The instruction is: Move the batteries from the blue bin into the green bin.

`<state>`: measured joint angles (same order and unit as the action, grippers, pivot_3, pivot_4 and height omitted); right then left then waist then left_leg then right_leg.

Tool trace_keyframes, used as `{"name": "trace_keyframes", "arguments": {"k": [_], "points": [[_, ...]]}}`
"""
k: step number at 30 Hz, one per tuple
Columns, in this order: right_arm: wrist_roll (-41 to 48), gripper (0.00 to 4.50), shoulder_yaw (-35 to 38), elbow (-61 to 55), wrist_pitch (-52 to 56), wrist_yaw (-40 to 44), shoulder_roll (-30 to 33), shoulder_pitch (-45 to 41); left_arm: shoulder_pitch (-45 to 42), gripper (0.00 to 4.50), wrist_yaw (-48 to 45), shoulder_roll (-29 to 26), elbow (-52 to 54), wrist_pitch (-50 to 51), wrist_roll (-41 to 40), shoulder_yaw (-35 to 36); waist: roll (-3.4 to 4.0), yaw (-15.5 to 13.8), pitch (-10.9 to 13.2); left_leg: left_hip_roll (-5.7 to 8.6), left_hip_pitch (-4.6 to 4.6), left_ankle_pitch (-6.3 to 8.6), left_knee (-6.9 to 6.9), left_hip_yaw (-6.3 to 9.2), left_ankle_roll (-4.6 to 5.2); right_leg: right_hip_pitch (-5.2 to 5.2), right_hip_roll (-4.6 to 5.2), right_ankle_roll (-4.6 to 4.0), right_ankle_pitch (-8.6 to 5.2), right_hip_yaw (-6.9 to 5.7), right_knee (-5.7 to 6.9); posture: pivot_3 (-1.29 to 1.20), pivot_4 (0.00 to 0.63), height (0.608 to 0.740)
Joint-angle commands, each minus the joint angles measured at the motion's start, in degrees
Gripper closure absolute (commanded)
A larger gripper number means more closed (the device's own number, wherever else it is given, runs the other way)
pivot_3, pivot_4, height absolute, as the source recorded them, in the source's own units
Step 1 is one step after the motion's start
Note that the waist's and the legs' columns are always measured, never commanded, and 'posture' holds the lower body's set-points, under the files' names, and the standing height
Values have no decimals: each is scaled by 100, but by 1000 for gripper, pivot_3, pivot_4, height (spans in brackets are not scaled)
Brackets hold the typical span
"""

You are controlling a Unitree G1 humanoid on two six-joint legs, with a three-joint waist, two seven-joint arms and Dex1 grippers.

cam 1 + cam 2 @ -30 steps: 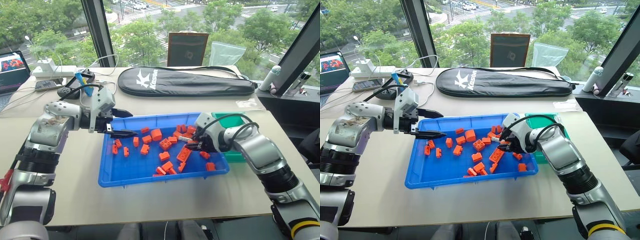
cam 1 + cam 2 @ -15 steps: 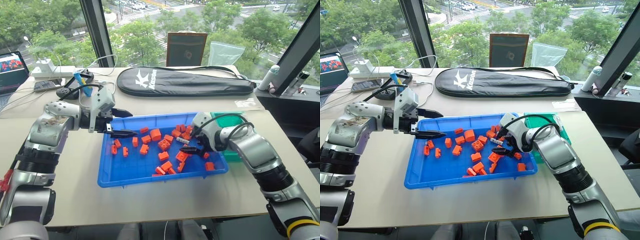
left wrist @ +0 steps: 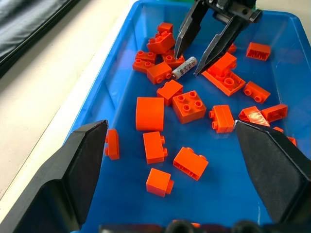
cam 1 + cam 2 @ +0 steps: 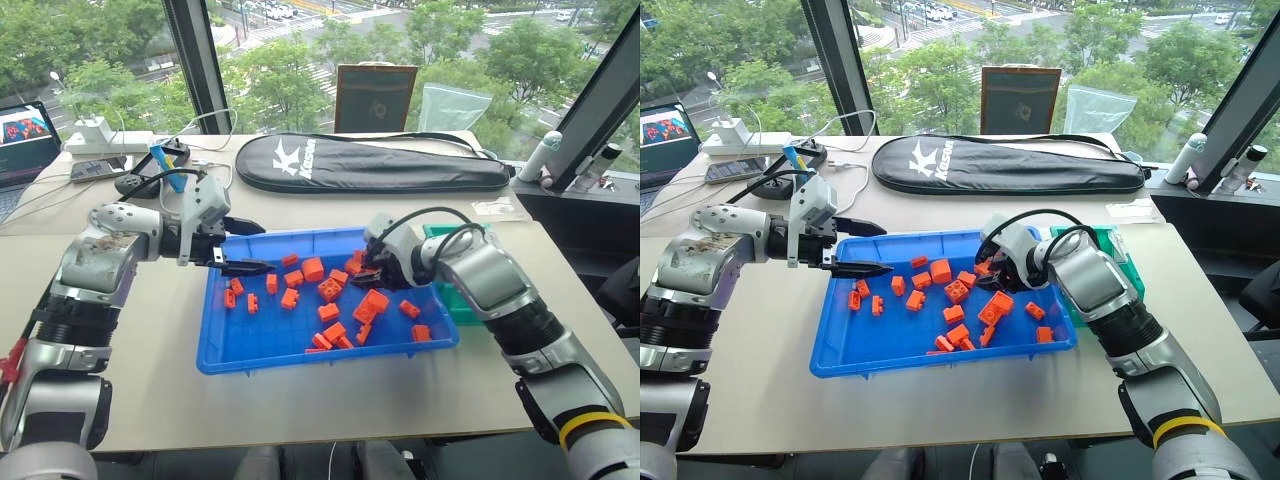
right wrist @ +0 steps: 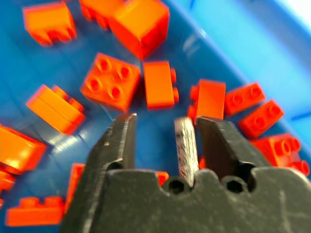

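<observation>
Right fingers (image 3: 189, 29) straddle a battery (image 3: 184, 68), not gripping.

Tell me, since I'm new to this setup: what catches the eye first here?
The blue bin mid-table, strewn with orange bricks. Just right of its middle the right gripper straddles a battery lying among the bricks, fingers open, not yet clamped. The left gripper hovers open over the bin's left rim; the green bin sits against the blue bin's right side.

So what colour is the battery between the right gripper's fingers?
Silver-grey. The battery lies among orange bricks between the right gripper fingers; the left wrist view shows it best.
</observation>
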<state>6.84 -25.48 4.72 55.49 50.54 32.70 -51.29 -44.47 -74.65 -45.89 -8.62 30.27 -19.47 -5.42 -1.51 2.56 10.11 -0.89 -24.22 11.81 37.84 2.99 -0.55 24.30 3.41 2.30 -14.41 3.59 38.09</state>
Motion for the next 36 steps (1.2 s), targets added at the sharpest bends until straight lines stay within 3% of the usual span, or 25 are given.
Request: {"name": "trace_keyframes", "arguments": {"k": [1,10,13,18,23,29,36], "points": [[-118,2082,-74,143,-155,150,-7,-271,39,0,43,-101,225,-14,-68,202,0,9,0,0,0,0,0,0,0,0,0,0,0,0,0,0,150,740],[-393,2082,-169,943,-468,216,-323,-420,194,0,130,-172,416,97,-124,281,0,9,0,0,0,0,0,0,0,1,0,0,0,0,1,0,150,740],[-446,2743,-183,1142,-494,213,-423,-407,228,0,150,-192,470,129,-149,296,0,8,0,-1,1,0,0,1,0,0,0,0,0,0,1,0,150,740],[-464,4264,-54,1251,-538,158,-498,-371,211,0,140,-178,461,131,-169,268,0,10,0,-2,4,0,0,1,0,-1,-1,0,0,0,3,0,150,740],[-251,4264,312,607,-173,245,-317,-403,85,0,109,-83,336,71,-148,201,1,5,1,-1,2,0,0,1,0,0,-1,0,0,0,3,0,150,740],[400,4264,1398,-670,730,211,162,-392,-105,0,13,93,86,-97,-67,73,1,-20,1,1,-3,0,0,3,0,1,1,0,0,0,0,0,150,740],[432,4264,2560,-1282,1244,-224,1596,118,-426,0,-141,398,-350,-353,54,-116,1,-85,1,4,-5,0,0,2,0,-2,2,0,0,0,-4,0,150,740]]}}
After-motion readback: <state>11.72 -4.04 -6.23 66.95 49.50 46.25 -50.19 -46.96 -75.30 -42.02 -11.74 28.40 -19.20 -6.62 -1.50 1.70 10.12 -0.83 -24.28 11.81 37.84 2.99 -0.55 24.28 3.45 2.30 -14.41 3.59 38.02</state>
